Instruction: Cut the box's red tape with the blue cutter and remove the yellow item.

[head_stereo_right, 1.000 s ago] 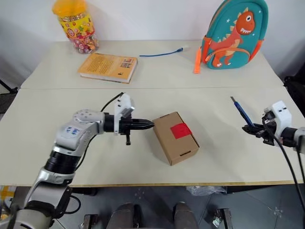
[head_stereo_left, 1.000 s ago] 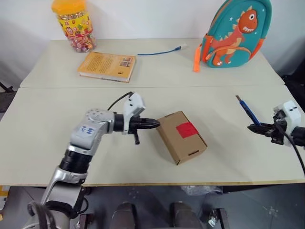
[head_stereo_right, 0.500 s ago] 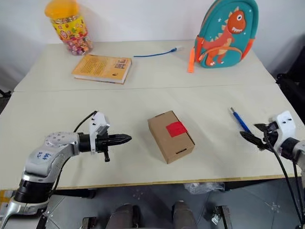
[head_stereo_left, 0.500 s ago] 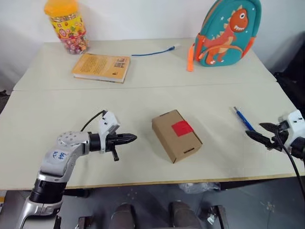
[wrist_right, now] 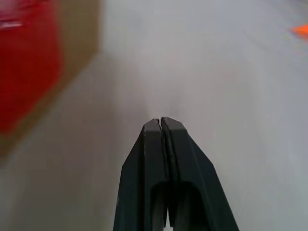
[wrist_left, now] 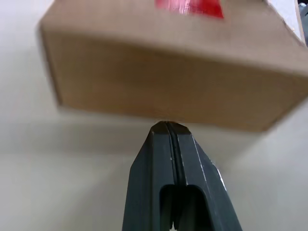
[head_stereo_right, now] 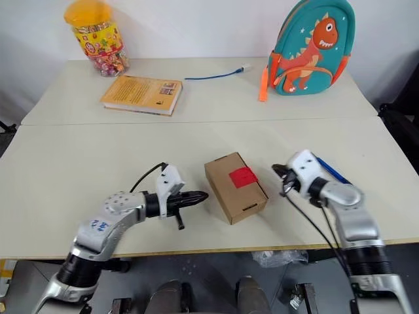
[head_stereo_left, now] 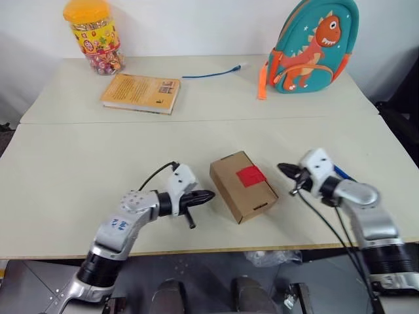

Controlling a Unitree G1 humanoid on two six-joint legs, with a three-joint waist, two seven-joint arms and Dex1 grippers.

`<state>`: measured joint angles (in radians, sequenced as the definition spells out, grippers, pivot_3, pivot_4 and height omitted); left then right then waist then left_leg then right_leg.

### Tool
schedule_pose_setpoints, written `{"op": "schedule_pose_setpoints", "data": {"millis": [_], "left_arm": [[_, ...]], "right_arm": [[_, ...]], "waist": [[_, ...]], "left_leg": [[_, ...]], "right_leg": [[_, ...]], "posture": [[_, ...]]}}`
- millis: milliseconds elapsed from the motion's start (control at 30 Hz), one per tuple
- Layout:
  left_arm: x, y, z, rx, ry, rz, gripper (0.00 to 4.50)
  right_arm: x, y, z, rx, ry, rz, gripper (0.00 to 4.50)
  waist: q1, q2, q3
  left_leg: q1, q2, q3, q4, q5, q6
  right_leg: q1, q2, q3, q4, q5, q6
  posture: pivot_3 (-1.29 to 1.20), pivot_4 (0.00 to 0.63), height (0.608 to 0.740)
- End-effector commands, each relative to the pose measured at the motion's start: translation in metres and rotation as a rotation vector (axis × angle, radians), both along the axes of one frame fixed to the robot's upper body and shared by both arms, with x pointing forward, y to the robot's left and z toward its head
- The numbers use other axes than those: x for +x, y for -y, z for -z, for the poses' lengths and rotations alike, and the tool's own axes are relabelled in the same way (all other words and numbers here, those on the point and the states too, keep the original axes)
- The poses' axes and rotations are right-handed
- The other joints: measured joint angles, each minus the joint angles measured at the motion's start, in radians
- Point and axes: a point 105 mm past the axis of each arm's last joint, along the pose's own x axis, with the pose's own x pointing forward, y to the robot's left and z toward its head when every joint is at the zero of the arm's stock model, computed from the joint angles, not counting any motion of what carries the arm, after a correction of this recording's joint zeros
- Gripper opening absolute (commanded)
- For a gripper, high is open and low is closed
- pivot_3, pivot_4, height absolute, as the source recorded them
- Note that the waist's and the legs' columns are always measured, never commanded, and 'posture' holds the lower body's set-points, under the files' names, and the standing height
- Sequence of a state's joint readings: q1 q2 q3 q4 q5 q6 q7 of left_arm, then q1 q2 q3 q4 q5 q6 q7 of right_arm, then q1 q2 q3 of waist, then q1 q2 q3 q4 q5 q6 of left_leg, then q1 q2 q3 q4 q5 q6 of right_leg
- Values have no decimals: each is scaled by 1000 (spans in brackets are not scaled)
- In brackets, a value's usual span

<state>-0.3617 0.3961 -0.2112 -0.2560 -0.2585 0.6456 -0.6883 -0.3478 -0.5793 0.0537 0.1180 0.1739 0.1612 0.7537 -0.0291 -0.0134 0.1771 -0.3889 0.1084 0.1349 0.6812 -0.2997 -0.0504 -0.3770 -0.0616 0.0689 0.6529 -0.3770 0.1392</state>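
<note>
The brown box lies in the middle of the near table with its red tape facing up. My left gripper is shut and empty, its tip right at the box's left side wall; I cannot tell whether it touches. My right gripper is also shut and empty, a short way off the box's right side. In the right wrist view the red tape shows beside the shut fingers. The blue cutter lies on the table behind my right hand. The yellow item is hidden.
On the far table stand a yellow-lidded candy jar, an orange-yellow book, a thin blue cable and a teal dinosaur backpack. The table's front edge runs close below both arms.
My right gripper let go of the blue cutter, swung left from the table's right edge to beside the box, and shut. My left gripper drew back, then returned to the box's left side.
</note>
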Motion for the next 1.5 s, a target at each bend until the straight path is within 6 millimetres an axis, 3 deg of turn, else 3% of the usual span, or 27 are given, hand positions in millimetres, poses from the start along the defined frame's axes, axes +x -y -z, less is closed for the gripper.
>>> {"op": "schedule_pose_setpoints", "data": {"millis": [33,167,333,567,667,867,967,1067,1167,1333,1500], "left_arm": [[3,1,1,32,17,-14,0],[3,-4,1,45,13,-27,0],[-7,-27,0,77,-9,-42,0],[-20,-41,0,95,-43,-54,0],[-23,-43,0,103,-52,-57,0],[-24,-63,-4,183,-40,-74,0],[-29,-77,-18,202,-75,-13,0],[-35,-79,-43,156,-98,107,0],[-19,-69,-60,90,-38,126,0],[4,-36,-58,80,64,179,0],[13,-10,-53,75,111,237,0]], "right_arm": [[-6,-20,-9,-11,5,-75,26],[-20,-38,0,-18,-106,-129,26],[-49,-63,11,-47,-224,-201,26],[-58,-77,9,-31,-236,-200,26],[-59,-77,9,-29,-237,-195,26],[-56,-52,-13,43,-233,-109,26],[-62,-32,-29,103,-300,-72,629],[-63,-16,-46,181,-356,-30,1592],[-59,-17,-61,284,-397,-30,2675],[-51,-25,-65,338,-402,-14,4368],[-42,-26,-72,407,-388,35,4467]], "waist": [[0,0,0],[-1,0,0],[-2,0,0],[0,-2,0],[-1,-2,0],[0,-2,0],[1,-4,1],[3,-7,3],[3,-7,3],[2,-7,3],[1,-7,3]], "left_leg": [[0,0,0,0,0,0],[0,0,0,0,0,0],[1,1,0,-2,0,0],[1,0,0,-2,-1,0],[1,0,0,-2,-1,0],[1,0,0,-4,-1,0],[1,0,0,-4,-1,0],[0,0,0,-6,-1,0],[0,0,0,-7,-1,0],[-1,-1,1,-13,-1,0],[-11,0,5,-14,0,-1]], "right_leg": [[0,0,0,0,0,0],[0,0,0,0,0,0],[0,0,0,0,0,-1],[0,0,0,0,-1,-1],[0,0,0,0,-1,-2],[0,0,0,-2,-1,-2],[0,0,0,-2,-1,-2],[-1,0,0,-4,-1,-3],[0,0,-1,-6,-1,-3],[-2,0,-1,-10,-1,-3],[-18,0,0,-6,-1,-2]], "posture": [[0,150,740],[0,150,740],[0,150,740],[0,150,740],[0,150,740],[0,150,740],[0,150,740],[0,150,740],[0,150,740],[0,150,740],[0,150,740]]}}
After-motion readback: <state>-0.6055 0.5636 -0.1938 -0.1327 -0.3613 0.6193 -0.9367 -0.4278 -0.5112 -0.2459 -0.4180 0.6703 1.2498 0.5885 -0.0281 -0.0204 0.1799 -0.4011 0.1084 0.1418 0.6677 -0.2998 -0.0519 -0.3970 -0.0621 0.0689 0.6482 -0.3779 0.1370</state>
